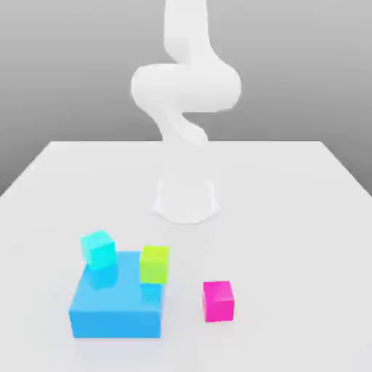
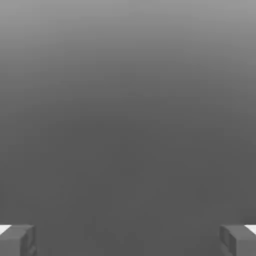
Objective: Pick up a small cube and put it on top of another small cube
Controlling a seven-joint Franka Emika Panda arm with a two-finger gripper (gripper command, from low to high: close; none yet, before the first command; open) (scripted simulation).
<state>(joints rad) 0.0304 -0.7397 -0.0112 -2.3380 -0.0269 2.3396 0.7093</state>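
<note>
**Three small cubes around a blue block, fingers spread wide**

We see the white Panda arm rising from its round base near the middle of the white table. The arm curls upward and passes out of the exterior view at the top.

In front of the base, toward the near edge of the table, lies a large flat blue block. A small cyan cube sits at the block's far corner on the exterior view's left; it looks slightly tilted, and we cannot tell whether it rests fully on the block's top or leans against its edge. A small lime-green cube stands at the block's far corner on the exterior view's right, touching the block or resting on its rim; which of the two we cannot tell. A small magenta cube stands alone on the table, just beside the block on the exterior view's right and apart from it. No cube is stacked on another cube.

In the hand view, the gripper points at a plain grey backdrop. Its two grey fingers appear at opposite corners of the picture, well apart from each other, so they are released and grasp nothing; nothing lies between them.
</note>
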